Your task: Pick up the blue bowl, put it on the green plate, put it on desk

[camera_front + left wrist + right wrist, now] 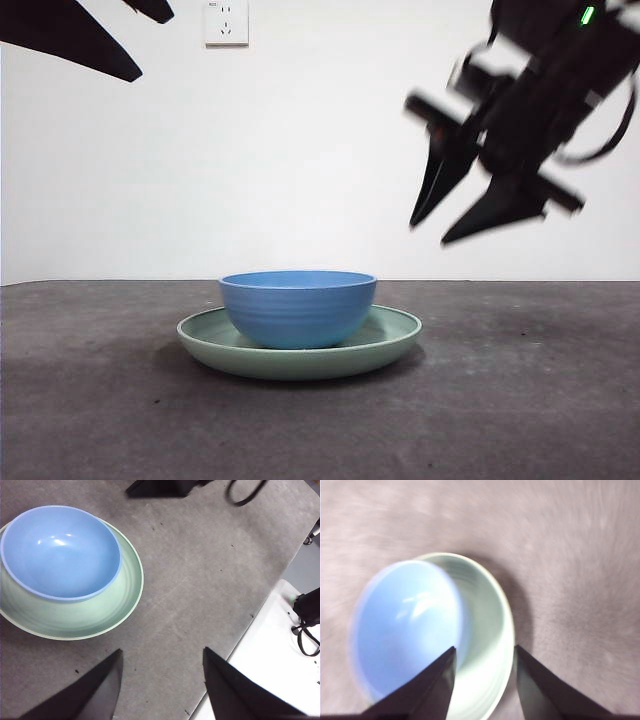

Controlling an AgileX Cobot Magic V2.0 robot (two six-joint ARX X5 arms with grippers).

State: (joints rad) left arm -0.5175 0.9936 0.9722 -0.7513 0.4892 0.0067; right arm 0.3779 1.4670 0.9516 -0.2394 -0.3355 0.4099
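The blue bowl (298, 308) sits upright inside the green plate (300, 358), which rests on the desk (520, 400) at mid-table. My right gripper (430, 233) hangs open and blurred in the air, above and to the right of the pair, touching nothing. Its wrist view looks down on the bowl (405, 625) and plate (492, 625), with the right gripper (485, 648) empty over the plate's rim. My left gripper (150, 48) waits high at the top left corner. The left wrist view shows that gripper (162, 650) open over bare desk, beside the bowl (60, 552) and plate (75, 622).
A white wall with a socket (226, 22) stands behind the desk. The left wrist view shows the desk's edge, a white surface (270, 655) beyond it carrying a black cable (305, 640), and part of the other arm (155, 486).
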